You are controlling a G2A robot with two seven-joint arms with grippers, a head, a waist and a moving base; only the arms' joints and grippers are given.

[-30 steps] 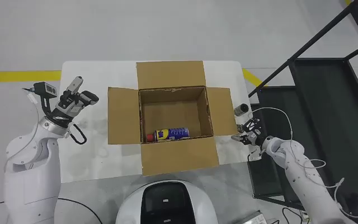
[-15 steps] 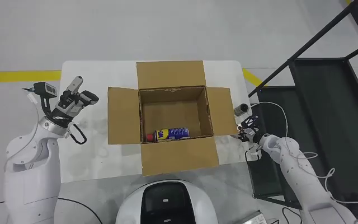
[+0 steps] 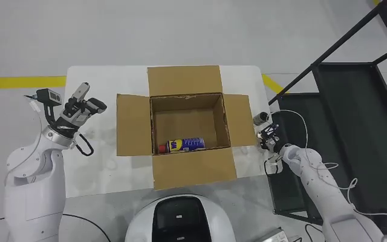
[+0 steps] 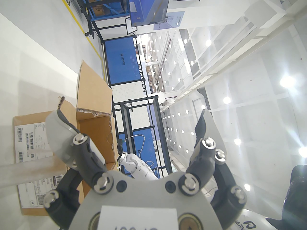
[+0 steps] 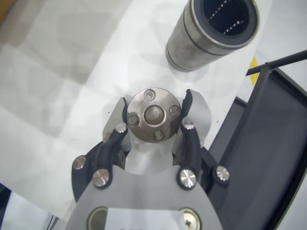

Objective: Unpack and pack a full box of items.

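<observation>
The box [image 3: 184, 80] stands in the middle of the table [image 3: 103, 78] with all four flaps folded out flat. Inside it lies one can [image 3: 183, 145], on its side, against the near wall and toward the left corner. The rest of the box floor is bare cardboard.

The right gripper [image 3: 270, 138] is at the right edge of the table, just beside the right flap. Its fingers are pressed on both sides of a round metal disc [image 5: 153, 118] with small holes in its face. I cannot tell if the disc is touching the table. Just beyond it, on the far side, a grey metal cylinder [image 5: 211, 25] with a hollow dark core rests on the table, apart from the gripper.

The left gripper [image 3: 89, 100] is held up over the left edge of the table, well apart from the box. Its fingers [image 4: 60, 125] are spread wide and there is nothing between them.
</observation>
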